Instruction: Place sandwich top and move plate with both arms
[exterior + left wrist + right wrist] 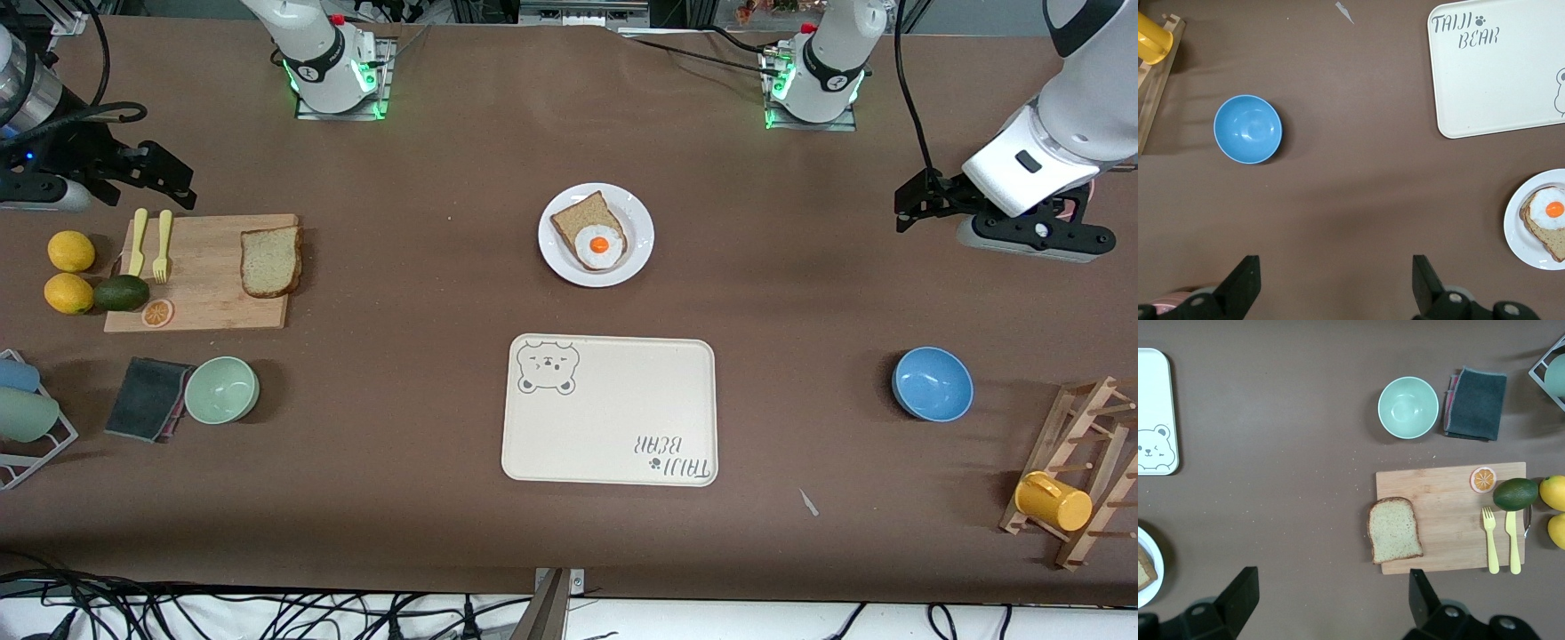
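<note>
Lying at cutting board edge: sandwich top; plate mid-table.

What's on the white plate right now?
The plate holds a bread slice with a fried egg on it. The egg covers part of that slice. The sandwich top lies on the cutting board.

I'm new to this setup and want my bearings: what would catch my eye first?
The fried egg on bread, sitting on the white plate mid-table, stands out first, with the cream bear tray nearer the front camera. The plain bread slice lies on the cutting board toward the right arm's end. The left hand and right hand wait open at their own ends.
</note>
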Tool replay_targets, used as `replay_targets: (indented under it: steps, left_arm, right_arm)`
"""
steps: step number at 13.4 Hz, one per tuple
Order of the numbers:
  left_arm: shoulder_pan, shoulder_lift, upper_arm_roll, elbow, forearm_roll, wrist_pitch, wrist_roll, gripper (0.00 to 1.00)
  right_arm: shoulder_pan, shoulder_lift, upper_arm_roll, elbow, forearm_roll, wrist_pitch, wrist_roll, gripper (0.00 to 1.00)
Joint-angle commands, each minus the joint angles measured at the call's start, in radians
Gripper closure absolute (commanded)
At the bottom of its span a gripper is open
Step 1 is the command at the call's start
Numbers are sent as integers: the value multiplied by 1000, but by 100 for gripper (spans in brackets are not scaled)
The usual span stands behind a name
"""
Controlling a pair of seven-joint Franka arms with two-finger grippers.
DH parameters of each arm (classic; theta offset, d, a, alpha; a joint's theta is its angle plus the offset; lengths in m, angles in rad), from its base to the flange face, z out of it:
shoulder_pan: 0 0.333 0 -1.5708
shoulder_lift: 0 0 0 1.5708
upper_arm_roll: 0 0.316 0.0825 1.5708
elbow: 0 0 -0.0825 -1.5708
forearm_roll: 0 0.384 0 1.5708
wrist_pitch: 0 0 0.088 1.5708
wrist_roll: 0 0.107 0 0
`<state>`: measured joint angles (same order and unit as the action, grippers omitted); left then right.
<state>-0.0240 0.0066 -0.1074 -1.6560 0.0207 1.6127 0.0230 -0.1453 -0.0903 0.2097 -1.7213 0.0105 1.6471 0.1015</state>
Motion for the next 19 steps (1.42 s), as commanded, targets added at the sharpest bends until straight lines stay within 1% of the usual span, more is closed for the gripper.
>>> replay_targets:
  steps: [1, 19]
  left_arm:
    - [9, 4, -1, 27, -24, -25, 23, 0]
    - [13, 6, -1, 25, -27, -25, 12, 0]
  right_arm:
    - [-11, -3, 10, 6, 14, -6, 15, 1]
    - [-17, 18, 2, 2, 2, -13, 20, 0]
